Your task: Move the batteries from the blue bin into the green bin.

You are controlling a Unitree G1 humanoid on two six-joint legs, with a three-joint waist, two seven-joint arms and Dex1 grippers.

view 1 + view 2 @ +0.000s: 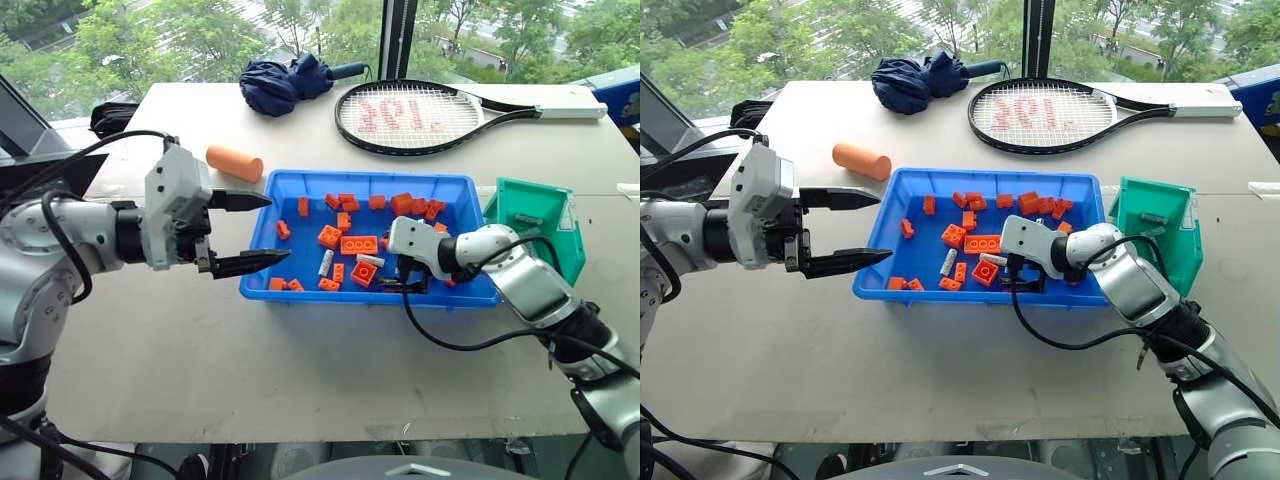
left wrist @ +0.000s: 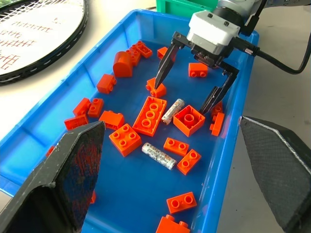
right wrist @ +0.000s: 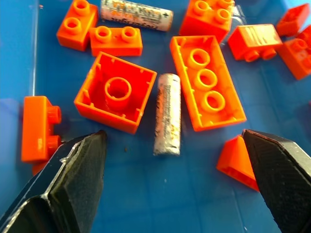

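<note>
Batteries lie loose among orange toy bricks on the floor of the blue bin, the wide shallow tray in the middle of the table. The green bin, much smaller and tall-sided, stands just beside the tray's right end and holds a small grey piece.

The right gripper reaches down into the tray with its two black fingers spread wide and nothing between them. One battery lies on the tray floor in the gap between those fingers, touched by neither, flanked by a hollow square brick and a long hollow brick. A second battery lies a little farther off, near the tray's front wall.

The left gripper hangs in the air off the tray's left end, its fingers apart and empty, pointing toward the tray.

Each battery is a short silver-grey cylinder with a mottled, worn-looking wrapper, about as long as a brick.
</note>
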